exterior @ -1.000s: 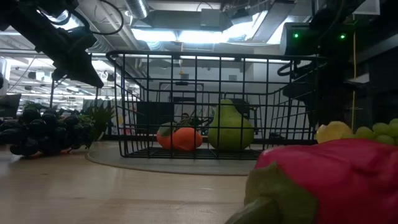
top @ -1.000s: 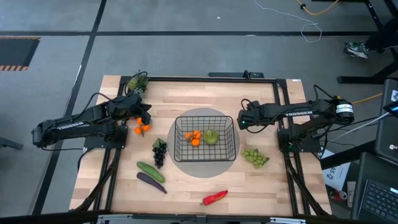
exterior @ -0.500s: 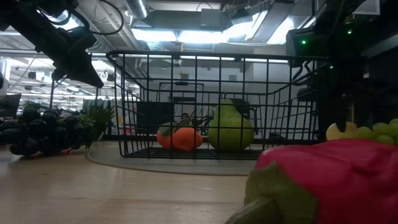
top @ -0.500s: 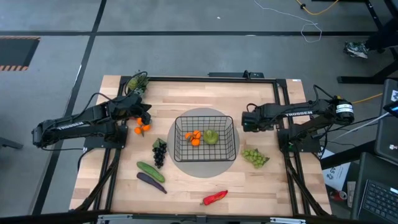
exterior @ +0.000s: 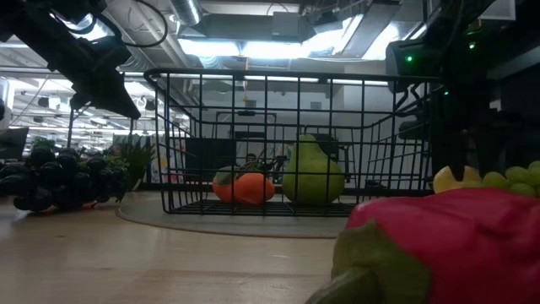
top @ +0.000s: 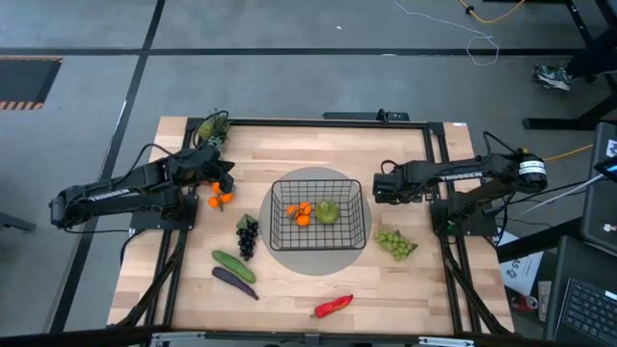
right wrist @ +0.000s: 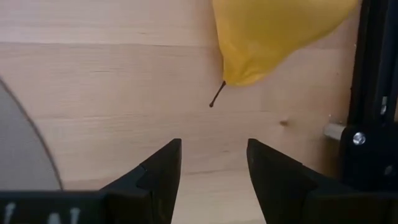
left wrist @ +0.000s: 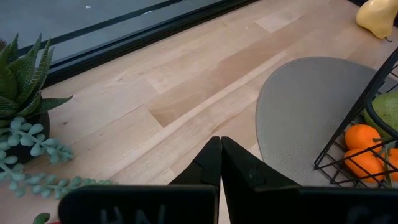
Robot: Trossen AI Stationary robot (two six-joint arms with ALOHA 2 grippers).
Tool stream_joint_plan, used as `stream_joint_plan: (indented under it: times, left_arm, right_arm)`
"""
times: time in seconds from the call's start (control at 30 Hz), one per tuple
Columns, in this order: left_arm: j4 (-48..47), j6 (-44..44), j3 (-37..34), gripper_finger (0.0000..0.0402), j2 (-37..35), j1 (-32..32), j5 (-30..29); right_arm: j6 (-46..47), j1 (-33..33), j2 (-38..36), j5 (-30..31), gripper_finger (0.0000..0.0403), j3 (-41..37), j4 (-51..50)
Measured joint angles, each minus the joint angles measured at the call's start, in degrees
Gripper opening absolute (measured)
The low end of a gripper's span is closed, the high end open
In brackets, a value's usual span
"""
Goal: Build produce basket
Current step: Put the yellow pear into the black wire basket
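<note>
The black wire basket point(top: 319, 215) stands on a round grey mat point(top: 318, 177) at mid-table, with oranges point(top: 301, 213) and a green pear point(top: 329, 211) inside. My left gripper point(top: 228, 183) point(left wrist: 221, 140) is shut and hovers left of the basket, over loose oranges point(top: 220, 200). My right gripper point(top: 378, 189) point(right wrist: 214, 147) is open and points down just right of the basket. A yellow stemmed fruit point(right wrist: 273, 31) point(exterior: 456, 178) lies on the wood ahead of its fingers, apart from them. In the high view the arm hides that fruit.
Dark grapes point(top: 247, 236), a cucumber point(top: 233, 265) and an eggplant point(top: 234, 281) lie left of and nearer than the basket. Green grapes point(top: 395, 243) lie to its right, and a red pepper point(top: 333, 306) is near the front edge. A potted plant point(top: 210, 127) stands at the far left corner.
My right gripper has shifted a little toward the table's right and come down toward the yellow fruit; in the low view its fingers now reach down in front of it. Nothing else has moved.
</note>
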Motion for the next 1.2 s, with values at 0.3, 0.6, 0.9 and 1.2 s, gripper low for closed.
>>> stream_joint_plan:
  times: [0.3, 0.6, 0.9, 1.2]
  left_arm:
    - [0.0, 0.0, 0.0, 0.0, 0.0, 0.0, 0.0]
    - [0.0, 0.0, 0.0, 0.0, 0.0, 0.0, 0.0]
    - [0.0, 1.5, 0.0, 0.0, 0.0, 0.0, 0.0]
    - [0.0, 1.5, 0.0, 0.0, 0.0, 0.0, 0.0]
  right_arm:
    - [0.2, 0.0, 6.0, -0.9, 0.0184, 0.0, 2.7]
    - [0.2, 0.0, 7.9, -0.4, 0.0184, 0.0, 3.8]
    - [0.4, 0.0, 7.9, 0.0, 0.0184, 0.0, 3.7]
    - [7.8, -0.1, 11.3, 0.0, 0.0184, 0.0, 3.6]
